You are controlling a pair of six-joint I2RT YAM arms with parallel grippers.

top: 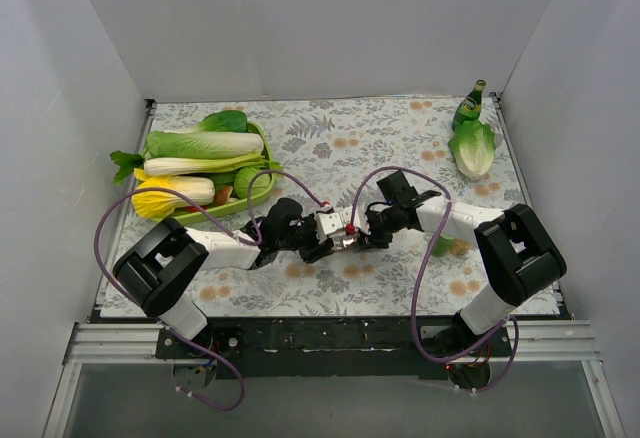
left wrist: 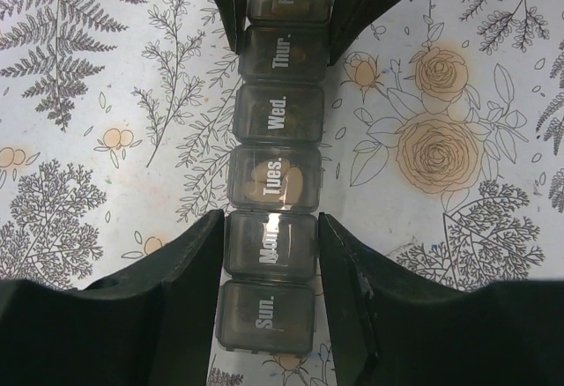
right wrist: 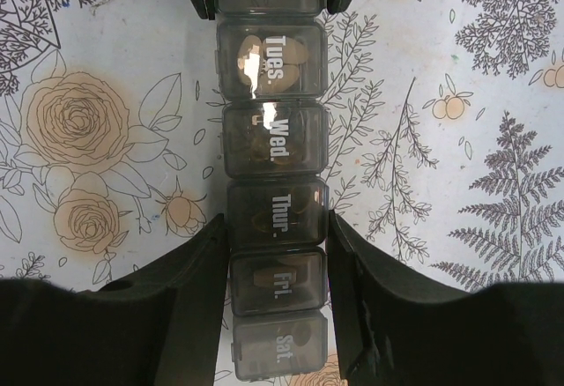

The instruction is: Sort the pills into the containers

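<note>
Vegetables fill a green tray (top: 266, 184) at the far left of the flowered tablecloth (top: 340, 138): a pale napa cabbage (top: 205, 144), a white-stalked green and a yellow-leaved head (top: 172, 196). At the far right corner a green bottle (top: 470, 105) stands with a leafy lettuce (top: 473, 148) just in front of it; its yellow label is too small to read. A small green object (top: 443, 246) lies beside the right arm (top: 460, 216), partly hidden by it. Purple cables (top: 105, 228) loop over both arms.

The left arm (top: 215, 248) and the right arm each have the elbow out to the side and the forearm reaching inward. Their wrists meet nose to nose at mid-table, well apart from the tray and the bottle. From above, they cover most of what lies between them.

The strip of containers (left wrist: 273, 183) lies flat on the cloth between the two wrists, its lids all down. The left gripper (left wrist: 269, 227) is clamped on it, with dark fingers (left wrist: 189, 280) pressed against both sides of one compartment. The right gripper (right wrist: 278, 227) grips it from the other end in the same way.

White lettering on the smoky lids reads Sun., Mon., Tues., Wed., Thur., Fri. and Sat. The left fingers flank Mon.; the right fingers flank Thur. and Fri. Tan pills (left wrist: 264, 179) show through the Tues. lid, and darker shapes sit under the Wed., Thur. and Fri. lids.
</note>
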